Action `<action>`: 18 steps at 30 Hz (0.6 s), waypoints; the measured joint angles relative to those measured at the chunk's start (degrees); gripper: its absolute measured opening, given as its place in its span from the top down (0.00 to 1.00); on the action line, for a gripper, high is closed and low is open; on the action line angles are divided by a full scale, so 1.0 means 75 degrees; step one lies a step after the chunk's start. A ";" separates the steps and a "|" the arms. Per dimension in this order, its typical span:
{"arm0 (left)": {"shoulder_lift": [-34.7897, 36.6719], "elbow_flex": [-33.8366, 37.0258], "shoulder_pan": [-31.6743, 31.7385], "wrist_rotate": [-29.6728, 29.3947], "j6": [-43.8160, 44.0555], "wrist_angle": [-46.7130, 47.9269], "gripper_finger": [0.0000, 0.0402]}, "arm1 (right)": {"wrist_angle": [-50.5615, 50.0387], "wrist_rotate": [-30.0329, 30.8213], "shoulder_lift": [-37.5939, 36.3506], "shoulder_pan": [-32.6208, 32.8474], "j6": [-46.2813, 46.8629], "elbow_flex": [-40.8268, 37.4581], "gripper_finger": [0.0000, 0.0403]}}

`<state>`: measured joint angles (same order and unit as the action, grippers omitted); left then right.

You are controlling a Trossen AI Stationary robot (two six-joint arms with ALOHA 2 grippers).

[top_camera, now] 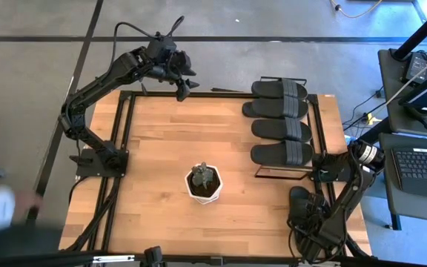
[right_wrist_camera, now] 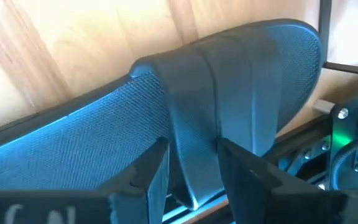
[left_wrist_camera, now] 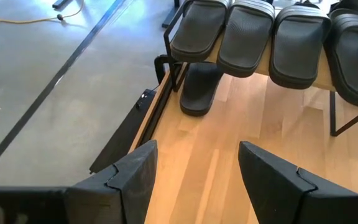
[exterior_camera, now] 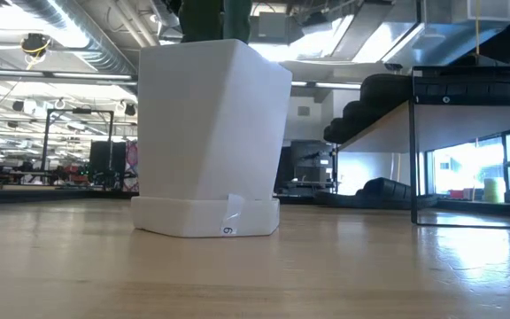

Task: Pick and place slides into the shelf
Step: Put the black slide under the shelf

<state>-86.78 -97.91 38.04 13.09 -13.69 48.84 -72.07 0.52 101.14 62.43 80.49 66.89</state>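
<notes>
In the upper left of the high view, the left hand [top_camera: 184, 83] hangs over the far edge of the tabletop [top_camera: 154, 141], its fingers [left_wrist_camera: 126, 180] part open with nothing between them. At the centre of the frame stands a white pot [top_camera: 204, 185] with a small plant. To the right of centre sits the shelf [top_camera: 319, 130], carrying four slides [top_camera: 282, 121] side by side in a row on its wooden board. In the left wrist view a fifth slide [left_wrist_camera: 199, 87] lies on the tabletop beneath the shelf board, near the left end of the row. At the lower right of the high view, the right hand [top_camera: 302, 202] is down at the tabletop's right edge, below the shelf in the frame. It is part open over the strap of the sixth slide [right_wrist_camera: 229, 106]; in the right wrist view its two fingers [right_wrist_camera: 148, 177] sit on either side of that strap, with the sole lying on the wood.
</notes>
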 joint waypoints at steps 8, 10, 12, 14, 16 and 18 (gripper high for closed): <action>0.0000 0.0000 0.0000 -0.0002 0.0150 0.0003 0.46 | -0.0273 -0.0016 0.0003 0.0018 0.0035 -0.0204 0.65; 0.0000 0.0000 0.0000 -0.0002 0.0200 0.0003 0.46 | -0.0403 -0.0025 0.0000 0.0018 0.0044 -0.0172 0.65; 0.0000 0.0000 0.0000 -0.0002 0.0203 0.0003 0.46 | -0.0440 -0.0025 0.0003 0.0018 0.0047 -0.0178 0.65; 0.0000 0.0000 0.0000 -0.0002 0.0203 0.0003 0.46 | -0.0435 -0.0022 0.0003 0.0018 0.0040 -0.0178 0.65; 0.0000 0.0000 -0.0024 -0.0009 0.0203 0.0003 0.46 | -0.0373 0.0013 0.0003 0.0018 0.0034 -0.0178 0.65; -0.0017 0.0000 -0.0067 -0.0044 0.0203 -0.0004 0.46 | -0.0206 0.0033 0.0003 0.0018 0.0032 -0.0178 0.65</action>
<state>-86.91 -97.91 37.54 12.76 -12.16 48.81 -73.61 0.77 101.16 62.57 80.73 65.56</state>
